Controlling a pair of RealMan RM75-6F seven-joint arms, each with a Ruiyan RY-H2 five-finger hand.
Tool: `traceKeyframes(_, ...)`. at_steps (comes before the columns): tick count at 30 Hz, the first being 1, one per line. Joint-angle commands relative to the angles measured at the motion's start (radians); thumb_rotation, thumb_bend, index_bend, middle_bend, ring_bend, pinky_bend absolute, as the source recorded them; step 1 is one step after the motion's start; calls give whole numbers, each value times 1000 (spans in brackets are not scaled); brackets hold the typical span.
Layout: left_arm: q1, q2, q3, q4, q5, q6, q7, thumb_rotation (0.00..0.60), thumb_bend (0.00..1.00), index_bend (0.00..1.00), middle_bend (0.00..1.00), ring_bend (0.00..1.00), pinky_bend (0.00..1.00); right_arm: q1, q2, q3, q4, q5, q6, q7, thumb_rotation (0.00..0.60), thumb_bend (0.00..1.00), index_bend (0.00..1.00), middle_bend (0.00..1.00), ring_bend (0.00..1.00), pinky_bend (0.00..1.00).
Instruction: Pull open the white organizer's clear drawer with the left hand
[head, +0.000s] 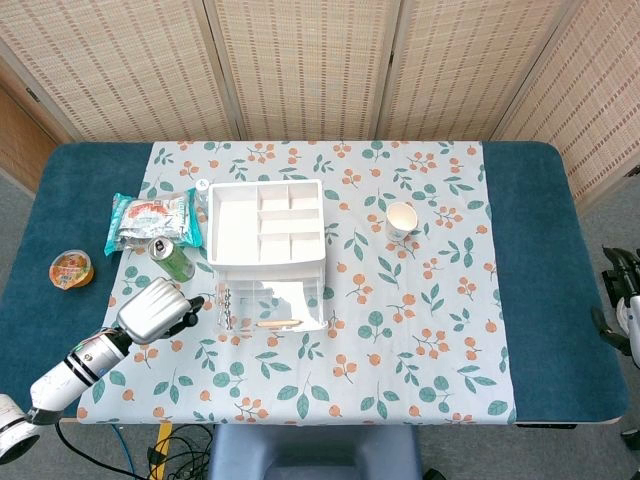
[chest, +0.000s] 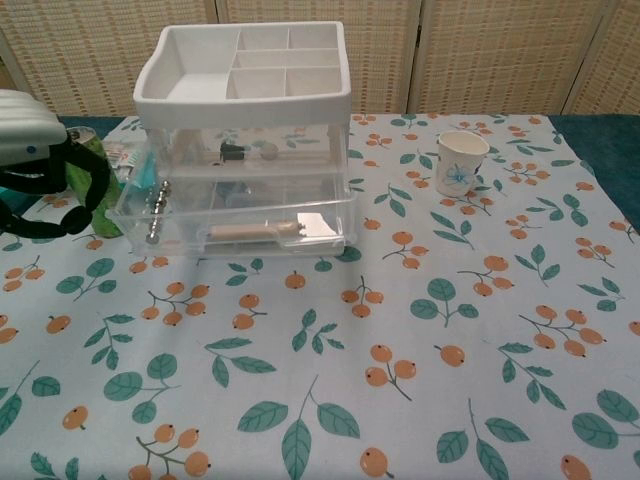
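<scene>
Drawer (chest: 235, 215): it stuck out of the organizer (head: 266, 225) toward me, already pulled open.
Left hand (head: 155, 310): my fingers were curled on nothing, just left of the drawer, not touching.
Nearer hand: my left; right hand seen at the right edge.

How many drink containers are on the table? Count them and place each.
2: a paper cup right of the organizer, and a green can left of it. None seems hidden.
</scene>
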Motion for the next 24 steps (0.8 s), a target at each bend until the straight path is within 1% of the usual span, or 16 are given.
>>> traceKeyframes(1, 12, -9, 5, 13, 3, -1, -8, 600, 285, 529, 982, 1000, 1000, 0, 2, -1, -14, 0, 2, -16, 600, 373, 75, 140, 122, 163)
traceKeyframes(11, 31, -54, 6, 61, 25, 4, -43, 600, 284, 484, 983, 1000, 1000, 9, 7, 3, -54, -3, 2, -63, 600, 373, 75, 140, 122, 163)
traceKeyframes(19, 53, -75, -7, 70, 19, 18, -21, 600, 284, 442, 979, 1000, 1000, 10, 5, 5, -56, 4, 2, -69, 600, 372, 75, 140, 122, 163)
traceKeyframes(24, 66, -71, -10, 63, 22, 33, -7, 600, 275, 420, 977, 1000, 1000, 10, 5, 8, -55, 6, 5, -65, 600, 372, 75, 140, 122, 163)
